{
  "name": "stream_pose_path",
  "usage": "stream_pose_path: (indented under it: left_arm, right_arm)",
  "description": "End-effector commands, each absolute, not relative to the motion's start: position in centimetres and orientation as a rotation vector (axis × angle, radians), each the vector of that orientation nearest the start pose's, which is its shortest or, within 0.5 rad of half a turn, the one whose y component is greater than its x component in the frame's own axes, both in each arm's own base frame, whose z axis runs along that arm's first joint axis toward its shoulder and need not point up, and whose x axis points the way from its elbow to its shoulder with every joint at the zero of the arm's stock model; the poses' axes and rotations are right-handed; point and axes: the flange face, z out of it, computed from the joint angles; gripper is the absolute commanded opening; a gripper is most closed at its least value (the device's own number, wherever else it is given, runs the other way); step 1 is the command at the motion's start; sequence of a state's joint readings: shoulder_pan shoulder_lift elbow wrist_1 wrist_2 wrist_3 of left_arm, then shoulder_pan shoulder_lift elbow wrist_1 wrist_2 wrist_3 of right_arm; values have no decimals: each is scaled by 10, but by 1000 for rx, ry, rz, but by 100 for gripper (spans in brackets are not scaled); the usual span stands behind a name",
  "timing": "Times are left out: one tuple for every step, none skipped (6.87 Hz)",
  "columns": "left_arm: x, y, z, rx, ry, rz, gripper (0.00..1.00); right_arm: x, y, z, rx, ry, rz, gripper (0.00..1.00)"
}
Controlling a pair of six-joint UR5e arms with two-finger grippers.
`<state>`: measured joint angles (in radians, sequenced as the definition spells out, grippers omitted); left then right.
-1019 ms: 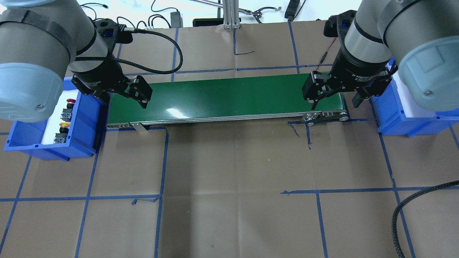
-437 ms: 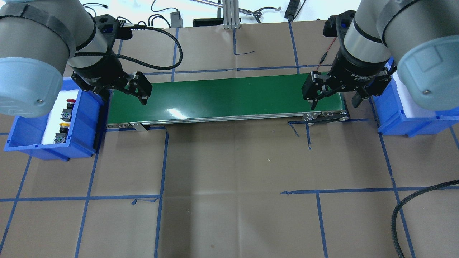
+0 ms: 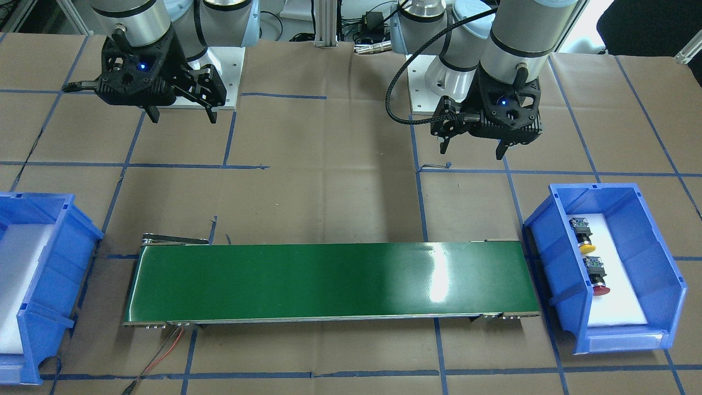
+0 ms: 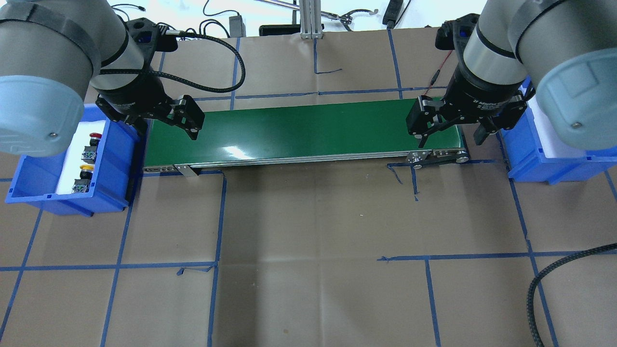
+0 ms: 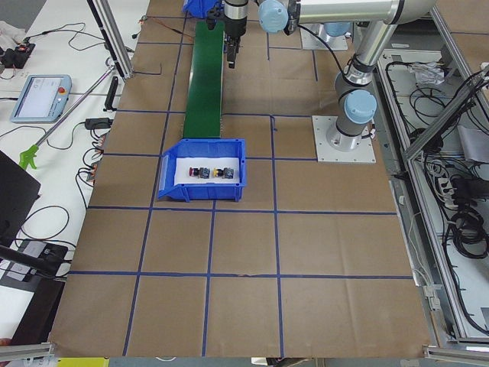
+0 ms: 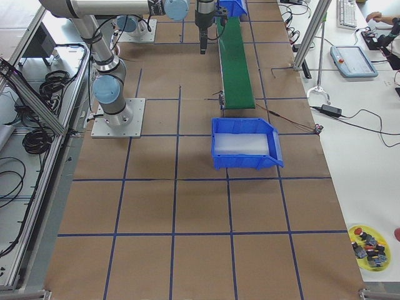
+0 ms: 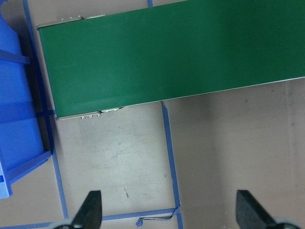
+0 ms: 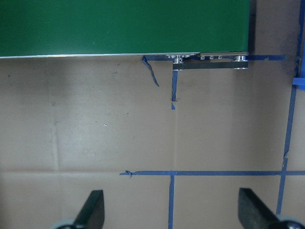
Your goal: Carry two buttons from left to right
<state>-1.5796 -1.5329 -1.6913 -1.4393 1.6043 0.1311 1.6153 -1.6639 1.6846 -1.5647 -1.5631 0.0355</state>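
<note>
The two buttons lie in the left blue bin [image 4: 112, 159] on its white liner, the red button [image 4: 92, 144] farther from the robot and the yellow button [image 4: 82, 176] nearer. The left end effector [image 3: 471, 149] hovers apart from them above the tabletop [image 4: 308, 241], near the left end of the green belt [image 4: 299, 130]. Its fingers are spread wide and hold nothing. The right end effector [image 3: 182, 116] hangs by the belt's other end, likewise wide open and empty, beside the right blue bin [image 4: 528, 166].
</note>
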Motion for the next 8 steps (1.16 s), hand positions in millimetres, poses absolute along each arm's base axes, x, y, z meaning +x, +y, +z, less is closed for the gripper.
stream_pose_path:
  left_arm:
    - [-133,-473,458,185,3104,-64,100]
    - [-124,-474,457,108,3112,-53,100]
    - [-107,-478,456,-18,3127,-47,100]
    - [-89,-484,453,-118,3210,-53,100]
    - [-69,-492,448,-171,3211,-46,100]
    - [-57,-496,445,-171,3206,-43,100]
    - [-25,-500,445,-161,3205,-50,100]
    - [29,-499,440,-118,3206,-50,99]
  right_arm:
    - [154,-444,473,-14,3135,53,100]
    - [154,-443,472,-17,3135,56,100]
    - [154,-444,473,-17,3135,53,100]
    - [154,-444,473,-17,3135,53,100]
    - [154,-444,472,-17,3135,56,100]
    - [154,-444,472,-17,3135,56,100]
    - [154,-444,470,-17,3135,60,100]
    - [154,-444,471,-17,3135,58,100]
